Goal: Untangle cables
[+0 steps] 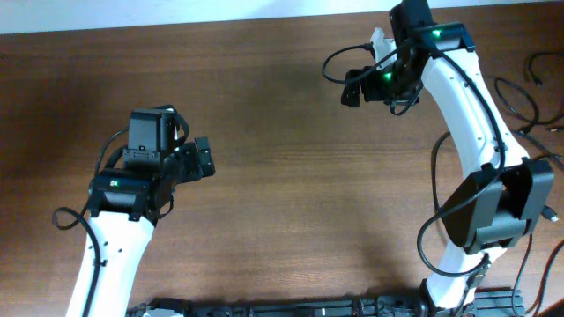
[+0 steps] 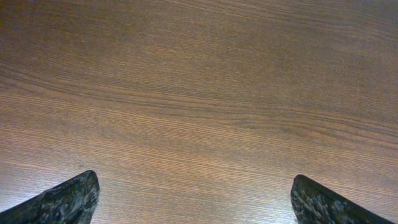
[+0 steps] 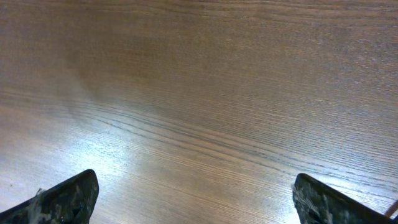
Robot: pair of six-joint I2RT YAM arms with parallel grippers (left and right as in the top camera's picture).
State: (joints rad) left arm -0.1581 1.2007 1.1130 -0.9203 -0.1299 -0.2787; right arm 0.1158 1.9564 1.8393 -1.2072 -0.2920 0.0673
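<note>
At the left, the left pincer hangs high over bare wood, its jaws spread about as wide as they go and nothing between them. Its wrist view shows only grain between the two dark fingertips. The middle of the surface carries nothing that belongs to the task. Further right and toward the far edge, the right pincer is likewise fully spread and empty, pointing back toward the centre.

The cables lie at the far right edge, beyond the right arm and well apart from both pincers. They are thin black strands in loose curves, partly cut off by the frame. Whether they are knotted cannot be told from here.

They look light and limp. They would likely sag when lifted and slide easily over the smooth wood, so a tug on one strand may drag the whole bundle. The plug ends are probably the only stiff parts. A sensible hold is just behind a plug, or on a strand beside a crossing, with the jaws closing almost fully on so thin a cord. The right arm seems the nearer one to reach them.
</note>
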